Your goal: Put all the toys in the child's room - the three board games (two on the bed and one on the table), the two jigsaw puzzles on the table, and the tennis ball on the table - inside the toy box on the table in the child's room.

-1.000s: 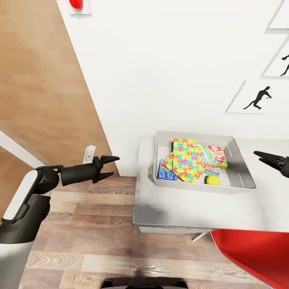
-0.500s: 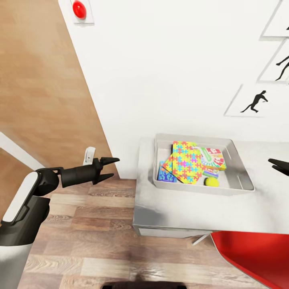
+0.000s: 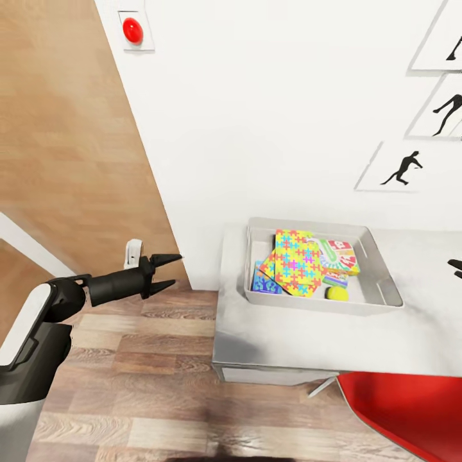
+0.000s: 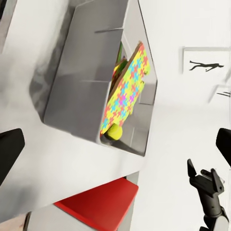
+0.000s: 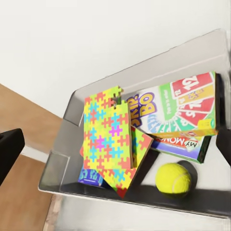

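Head view places the toy box [image 3: 385, 292] on the tabletop [image 3: 289, 340] at 3 o'clock from the left tool [image 3: 168, 271], well apart. Its fingers are spread and hold nothing. The right tool [image 3: 457, 266] shows as a dark tip at the frame's 3 o'clock edge, nearer the box; its state cannot be told. Inside the box lie the jigsaw puzzles [image 5: 108, 142], board games [image 5: 185, 108] and tennis ball [image 5: 173, 178]. Judged from this, loading appears complete.
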### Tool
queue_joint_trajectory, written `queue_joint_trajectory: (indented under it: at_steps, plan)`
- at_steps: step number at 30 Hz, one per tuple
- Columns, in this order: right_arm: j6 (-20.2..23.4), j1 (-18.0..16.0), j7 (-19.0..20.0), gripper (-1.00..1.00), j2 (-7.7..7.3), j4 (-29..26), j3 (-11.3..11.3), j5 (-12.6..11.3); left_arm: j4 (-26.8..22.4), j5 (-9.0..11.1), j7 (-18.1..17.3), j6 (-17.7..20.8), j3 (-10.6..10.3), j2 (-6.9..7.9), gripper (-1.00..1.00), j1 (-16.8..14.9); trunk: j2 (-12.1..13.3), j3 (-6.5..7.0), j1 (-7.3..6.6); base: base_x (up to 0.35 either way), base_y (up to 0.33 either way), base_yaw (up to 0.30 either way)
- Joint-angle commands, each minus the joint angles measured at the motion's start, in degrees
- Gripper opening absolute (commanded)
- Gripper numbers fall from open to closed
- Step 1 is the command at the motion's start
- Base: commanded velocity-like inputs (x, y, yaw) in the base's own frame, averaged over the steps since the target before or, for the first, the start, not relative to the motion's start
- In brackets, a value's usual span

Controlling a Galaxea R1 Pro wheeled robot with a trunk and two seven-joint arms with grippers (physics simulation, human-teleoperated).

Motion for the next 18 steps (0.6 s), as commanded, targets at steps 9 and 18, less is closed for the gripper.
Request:
queue_joint_trajectory:
  at_steps: [9,18]
  plan:
    - [0.3,3.85,0.56,1.0,0.11,0.01,-0.75,0.41,-0.03,0.59,0.35,0.2,1.92,0.07,1.0,1.0,-0.1,0.75,0.03,-0.169,0.0,0.0]
    - [0.3,5.01,0.54,1.0,0.16,0.01,-0.98,0.43,-0.03,0.58,0.3,0.6,2.39,0.03,1.0,1.14,-0.1,1.58,0.03,-0.233,0.0,0.0]
